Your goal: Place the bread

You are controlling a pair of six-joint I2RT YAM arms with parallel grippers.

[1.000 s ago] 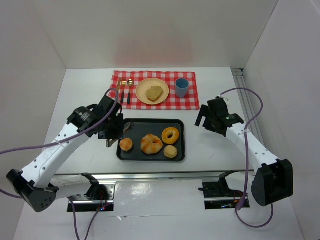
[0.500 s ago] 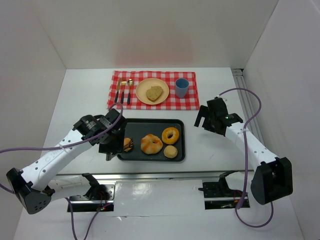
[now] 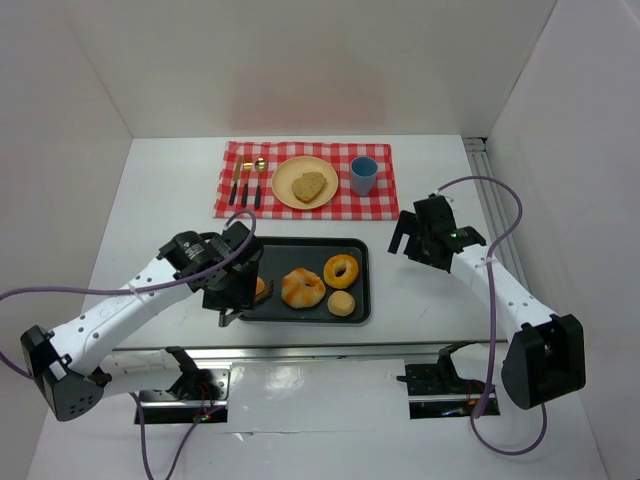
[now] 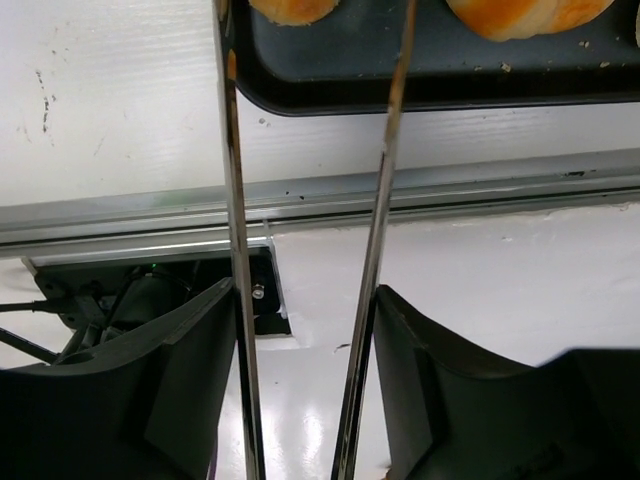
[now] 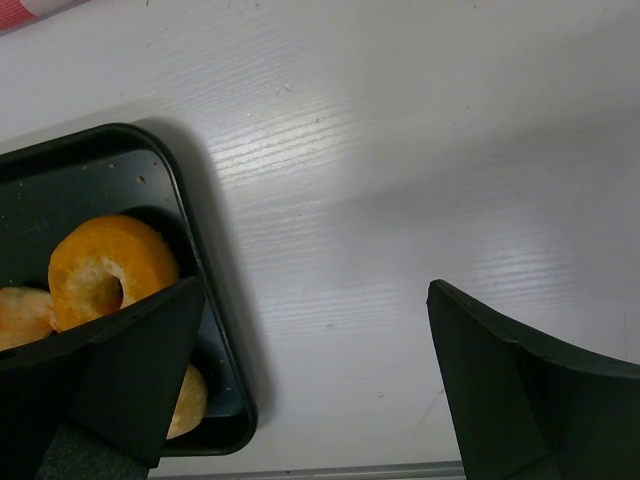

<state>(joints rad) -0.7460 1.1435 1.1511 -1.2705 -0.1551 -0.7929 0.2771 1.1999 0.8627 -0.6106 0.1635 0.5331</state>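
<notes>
A black tray point(image 3: 300, 250) holds several breads: a small round bun point(image 3: 261, 288) at its left, a twisted roll point(image 3: 303, 286), a ring donut point(image 3: 341, 270) and another small bun point(image 3: 341, 303). My left gripper point(image 3: 236, 284) is part open, holding metal tongs point(image 4: 233, 250). In the left wrist view the two tong arms are spread apart and run up between my fingers to the bun point(image 4: 295, 8) at the tray's point(image 4: 400, 85) near left corner. My right gripper point(image 3: 415, 238) is open and empty, just right of the tray point(image 5: 197, 235), with the donut point(image 5: 110, 270) beside its left finger.
A red checked cloth point(image 3: 385, 200) at the back carries a yellow plate point(image 3: 285, 172) with a bread slice point(image 3: 309, 186), a blue cup point(image 3: 363, 175) and cutlery point(image 3: 245, 182). The table's metal front edge point(image 4: 450, 185) lies just below the tray. White walls close in both sides.
My left arm has moved nearer with the tongs, now covering part of the left bun. The right arm has not moved.
</notes>
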